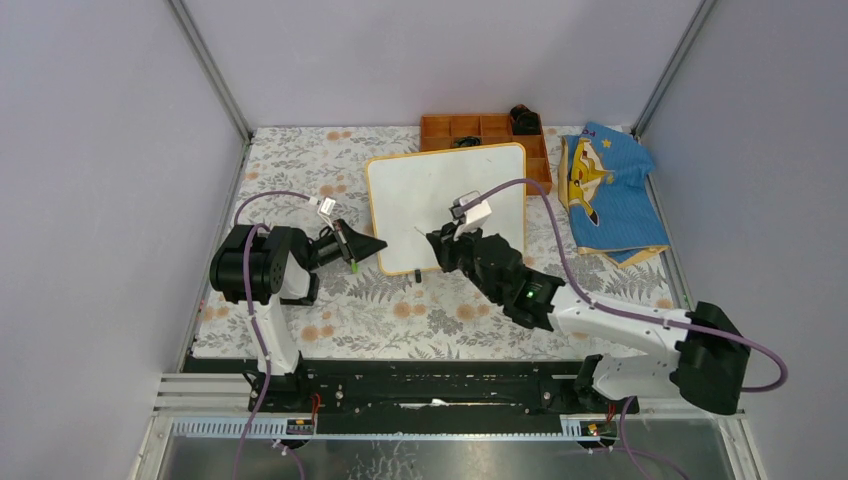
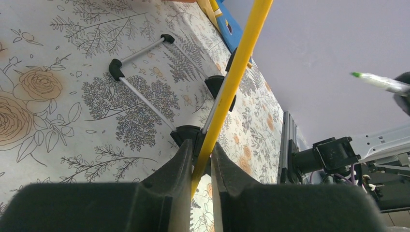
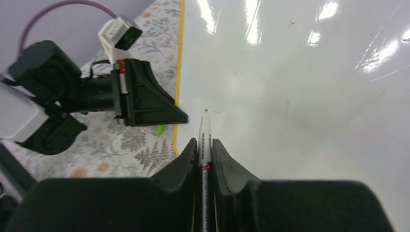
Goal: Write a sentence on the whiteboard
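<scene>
reaching in low at the whiteboard
left gripper pinches its frame; right gripper pinches a marker over it; orange tray behind.

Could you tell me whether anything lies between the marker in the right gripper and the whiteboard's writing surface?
Nothing visible does. The right gripper holds the marker, whose green tip points at a bare part of the whiteboard. The left gripper clamps the board's frame at one edge, off to the side of the tip.

overhead plus wrist close-ups, whiteboard shared
</scene>
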Controlling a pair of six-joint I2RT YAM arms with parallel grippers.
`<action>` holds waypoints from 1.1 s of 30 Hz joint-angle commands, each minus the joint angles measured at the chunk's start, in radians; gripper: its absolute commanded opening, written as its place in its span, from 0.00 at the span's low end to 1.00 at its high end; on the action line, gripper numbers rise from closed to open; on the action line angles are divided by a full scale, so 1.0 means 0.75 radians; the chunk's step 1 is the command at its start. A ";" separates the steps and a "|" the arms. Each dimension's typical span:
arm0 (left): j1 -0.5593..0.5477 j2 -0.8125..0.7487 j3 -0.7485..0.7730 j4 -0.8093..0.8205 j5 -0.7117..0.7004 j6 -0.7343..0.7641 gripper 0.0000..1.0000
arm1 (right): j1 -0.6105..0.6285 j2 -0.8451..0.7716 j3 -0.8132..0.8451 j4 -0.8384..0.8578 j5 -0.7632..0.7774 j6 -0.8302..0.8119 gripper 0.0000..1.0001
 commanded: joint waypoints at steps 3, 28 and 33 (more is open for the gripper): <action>-0.005 0.023 -0.028 0.072 -0.068 0.038 0.00 | 0.030 0.137 0.122 0.192 0.269 -0.085 0.00; -0.001 0.048 -0.026 0.074 -0.107 0.023 0.00 | -0.004 0.460 0.382 0.232 0.320 -0.169 0.00; -0.001 0.050 -0.025 0.074 -0.111 0.023 0.00 | -0.028 0.495 0.421 0.200 0.325 -0.137 0.00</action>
